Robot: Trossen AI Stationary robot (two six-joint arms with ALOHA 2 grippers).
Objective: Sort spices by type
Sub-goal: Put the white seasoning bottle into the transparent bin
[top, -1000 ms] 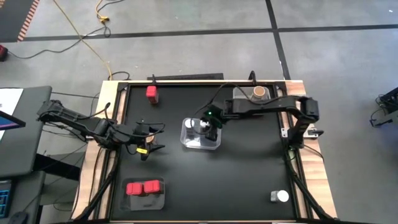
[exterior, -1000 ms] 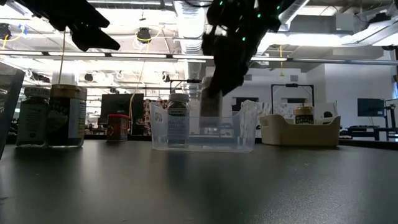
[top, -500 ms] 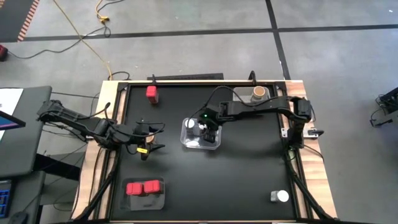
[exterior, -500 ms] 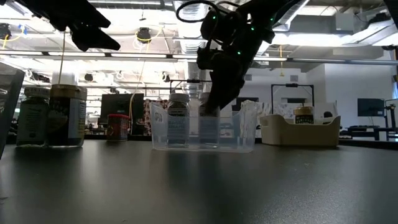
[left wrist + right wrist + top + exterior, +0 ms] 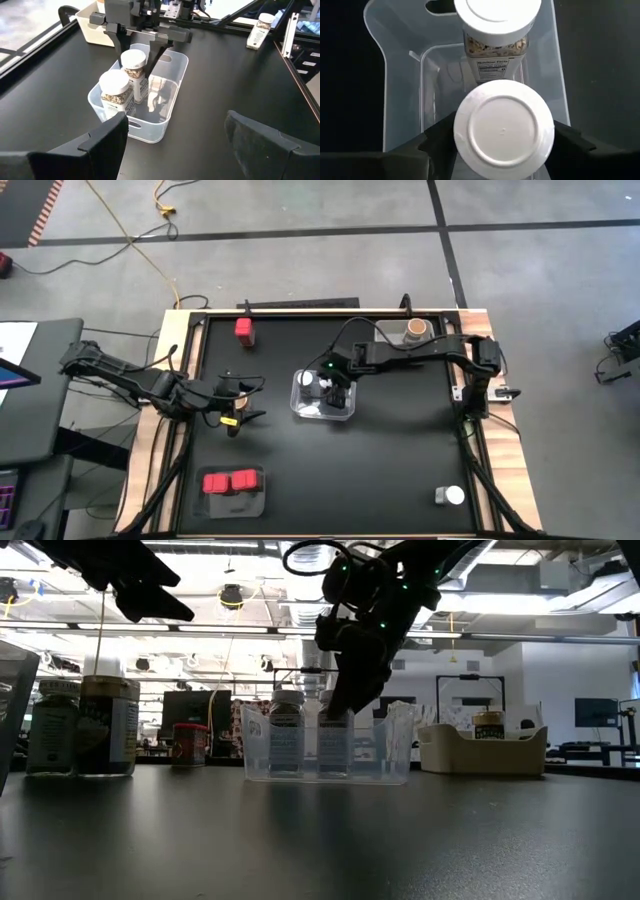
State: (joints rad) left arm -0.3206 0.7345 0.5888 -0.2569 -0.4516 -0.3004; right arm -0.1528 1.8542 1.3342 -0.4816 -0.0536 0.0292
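Note:
My right gripper (image 5: pixel 336 386) reaches down into the clear tray (image 5: pixel 322 412) at mid-table and is opening around a clear jar with a white round lid (image 5: pixel 504 130). A second clear jar (image 5: pixel 115 89) stands in the same tray beside it. My left gripper (image 5: pixel 238 406) hangs open and empty to the tray's left. A red boxy spice (image 5: pixel 243 329) stands at the far left. Two red ones (image 5: pixel 230 482) sit in a tray at the near left. A tan-brown jar (image 5: pixel 416 329) sits in the far-right tray, and another clear jar (image 5: pixel 451 496) stands at the near right. My right gripper is letting go of the clear jar, its white lid and neck (image 5: pixel 134 60) between its two fingers, one on each side. The fingers (image 5: pixel 119 47) come from above, pointing down. The jar is upright inside the clear tray, its base low at the tray's floor (image 5: pixel 335 768).
The beige tray (image 5: pixel 483 750) with the tan jar stands right of the clear tray in the low view. There is bare black tabletop (image 5: pixel 400 450) between the clear tray and the near-right jar. Raised wooden edges (image 5: pixel 180 330) frame the table.
My right gripper has gone down and slightly toward the table's left with the clear jar. The jar has sunk from above the tray's rim down inside the clear tray, beside the other jar. It has stayed upright.

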